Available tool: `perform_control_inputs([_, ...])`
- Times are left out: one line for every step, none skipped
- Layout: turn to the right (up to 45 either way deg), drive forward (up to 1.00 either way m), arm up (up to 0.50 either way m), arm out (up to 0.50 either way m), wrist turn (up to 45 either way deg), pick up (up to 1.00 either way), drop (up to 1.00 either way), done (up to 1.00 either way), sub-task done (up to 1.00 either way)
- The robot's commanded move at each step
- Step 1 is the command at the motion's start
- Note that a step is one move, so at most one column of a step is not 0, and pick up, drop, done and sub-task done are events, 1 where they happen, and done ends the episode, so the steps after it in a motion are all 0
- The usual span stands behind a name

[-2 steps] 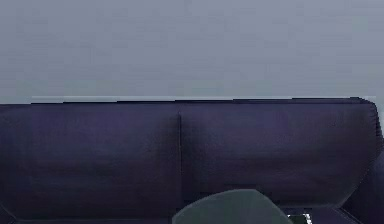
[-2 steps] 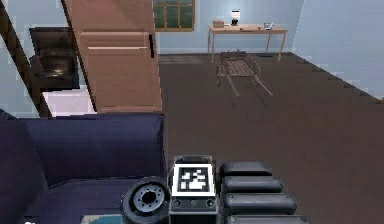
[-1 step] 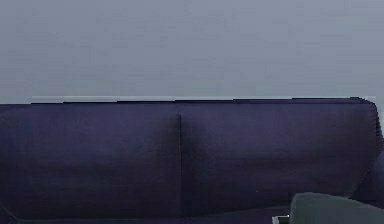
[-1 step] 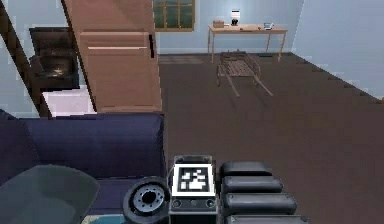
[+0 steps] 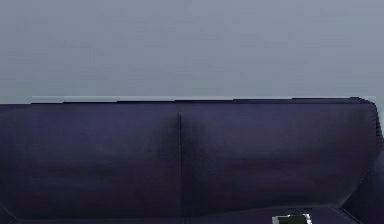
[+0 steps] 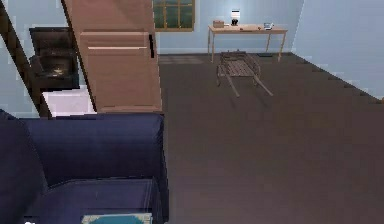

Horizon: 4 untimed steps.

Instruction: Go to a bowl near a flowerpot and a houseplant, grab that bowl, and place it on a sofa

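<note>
Here, a navy sofa [image 5: 180, 160] meets grey wall [image 5: 190, 50], brown floor [image 6: 280, 150] beside; hand's state cannot be told.

sofa [image 5: 180, 160] cut off below, small item [image 5: 292, 217] clipped

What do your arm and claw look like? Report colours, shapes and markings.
Cannot tell from these pictures: no colour, shape or marking of arm or claw can be reported. The arm side view's bottom edge, right of the middle, has bare brown floor beside the dark blue sofa.
</note>
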Motion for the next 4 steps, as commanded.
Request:
perform_control_inputs([0.0,0.00,-0.32,0.00,0.0,0.00,0.00,0.00,0.00])
perform_control_inputs([0.0,0.00,0.00,0.00,0.0,0.00,1.00,0.00,0.00])
perform_control_inputs([0.0,0.00,0.10,0.00,0.0,0.00,0.00,0.00,0.00])
perform_control_inputs([0.0,0.00,0.00,0.00,0.0,0.00,0.00,1.00,0.00])
